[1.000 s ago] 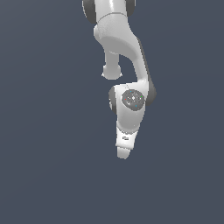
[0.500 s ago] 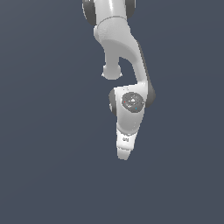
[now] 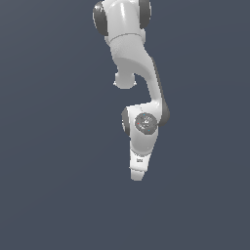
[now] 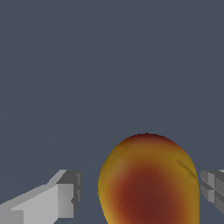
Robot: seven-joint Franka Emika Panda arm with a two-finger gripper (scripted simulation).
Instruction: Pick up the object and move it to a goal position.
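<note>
Orange-yellow, red-patched fruit (image 4: 148, 179) sits between the claw (image 4: 142, 194) fingers, which stand apart, one side perhaps touching; likely light, smooth, roll-prone, so pinch across its middle

There is one white robot arm (image 3: 139, 97), one gripper (image 4: 140, 197) with two fingers (image 4: 65, 194), and one orange-yellow fruit (image 4: 148, 183).
</note>
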